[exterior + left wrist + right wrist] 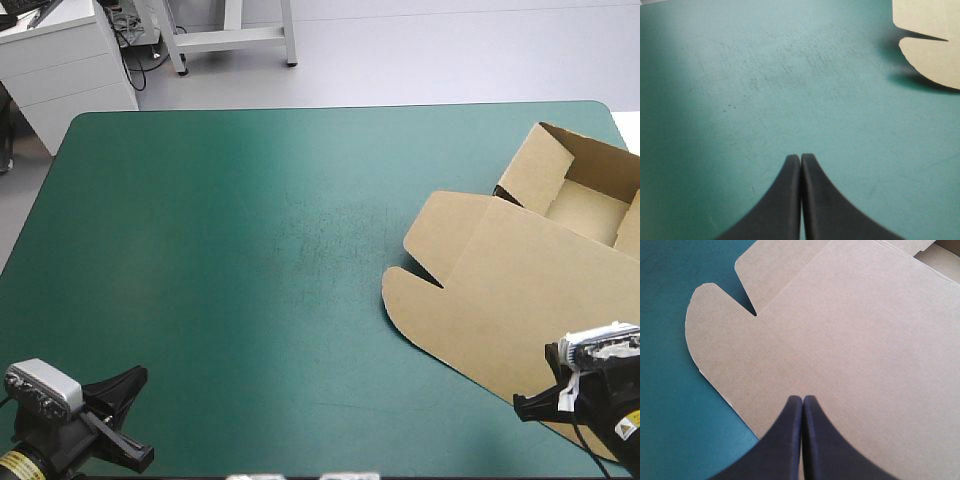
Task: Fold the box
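The brown box (510, 290) lies at the table's right side as an open tray (585, 205) with raised walls toward the far right corner. Its lid lies flat toward the near edge, with two rounded flaps (420, 275) pointing to the table's middle. My right gripper (522, 403) is shut, hovering over the lid's near part; its tip (802, 399) stands above bare cardboard (850, 330), holding nothing. My left gripper (138, 376) is shut at the near left corner. In the left wrist view its tip (800, 157) is over the cover, with the lid's flap (930, 45) far ahead to one side.
The teal-green cover (230, 250) stretches from the box's flaps to the table's left edge. The box's tray runs out past the table's right edge in the high view. The near edge of the table lies just behind both grippers.
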`<state>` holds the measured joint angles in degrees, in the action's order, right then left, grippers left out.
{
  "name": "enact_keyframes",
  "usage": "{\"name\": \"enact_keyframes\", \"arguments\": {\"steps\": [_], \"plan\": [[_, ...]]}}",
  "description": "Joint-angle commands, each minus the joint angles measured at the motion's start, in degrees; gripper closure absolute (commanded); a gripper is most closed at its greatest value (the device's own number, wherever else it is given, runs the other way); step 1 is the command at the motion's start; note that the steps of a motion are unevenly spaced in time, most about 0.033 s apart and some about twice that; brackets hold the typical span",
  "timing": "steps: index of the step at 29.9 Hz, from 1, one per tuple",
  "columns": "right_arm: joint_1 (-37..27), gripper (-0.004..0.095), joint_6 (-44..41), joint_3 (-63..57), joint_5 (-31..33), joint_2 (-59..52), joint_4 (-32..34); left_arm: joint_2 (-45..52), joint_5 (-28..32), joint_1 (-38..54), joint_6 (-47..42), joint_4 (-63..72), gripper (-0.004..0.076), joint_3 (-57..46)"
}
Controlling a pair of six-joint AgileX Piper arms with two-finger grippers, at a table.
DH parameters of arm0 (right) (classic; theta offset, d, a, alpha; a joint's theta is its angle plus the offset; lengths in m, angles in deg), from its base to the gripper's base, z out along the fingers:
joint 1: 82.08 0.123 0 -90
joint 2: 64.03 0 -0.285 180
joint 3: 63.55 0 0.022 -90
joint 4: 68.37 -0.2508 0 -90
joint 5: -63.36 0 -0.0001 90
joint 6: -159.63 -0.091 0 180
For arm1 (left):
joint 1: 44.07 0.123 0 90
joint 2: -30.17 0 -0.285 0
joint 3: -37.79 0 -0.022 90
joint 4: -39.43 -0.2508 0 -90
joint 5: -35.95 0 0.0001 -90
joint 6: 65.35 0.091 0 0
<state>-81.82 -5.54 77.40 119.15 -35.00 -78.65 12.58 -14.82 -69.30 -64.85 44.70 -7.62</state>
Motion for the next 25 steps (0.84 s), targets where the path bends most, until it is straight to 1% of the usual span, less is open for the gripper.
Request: {"name": "enact_keyframes", "arguments": {"steps": [1, 4, 13, 15, 17, 19, 25], "plan": [[0.04, 0.0931, 0.10, -1.34, -5.30, -4.22, -0.30, 1.63, 5.01, -0.09, 0.01, 1.66, 0.0756, -0.90], [0.04, 0.0931, 0.10, -3.50, -6.41, -8.73, -0.30, 3.22, 4.89, -0.09, 0.01, 1.89, 0.0756, -2.32], [0.04, 0.0931, -0.51, -7.45, -6.77, -19.68, -0.30, 5.66, 5.01, -0.09, 0.01, 0.82, 0.0756, -4.85], [0.04, 0.0931, -1.15, -8.30, -6.93, -21.33, -0.30, 6.33, 6.38, -0.09, 0.01, 0.82, 0.0756, -5.76], [0.04, 0.0931, -2.64, -9.10, -7.06, -22.82, -0.30, 6.68, 7.76, -0.09, 0.01, 0.82, 0.0756, -6.31], [0.04, 0.0931, -3.69, -9.53, -7.78, -23.70, -0.30, 6.67, 7.86, -0.09, 0.01, 0.82, 0.0756, -6.38], [0.04, 0.0931, -3.70, -10.28, -9.35, -23.70, -0.30, 6.67, 7.92, -0.09, 0.01, 0.47, 0.0756, -6.38]]}}
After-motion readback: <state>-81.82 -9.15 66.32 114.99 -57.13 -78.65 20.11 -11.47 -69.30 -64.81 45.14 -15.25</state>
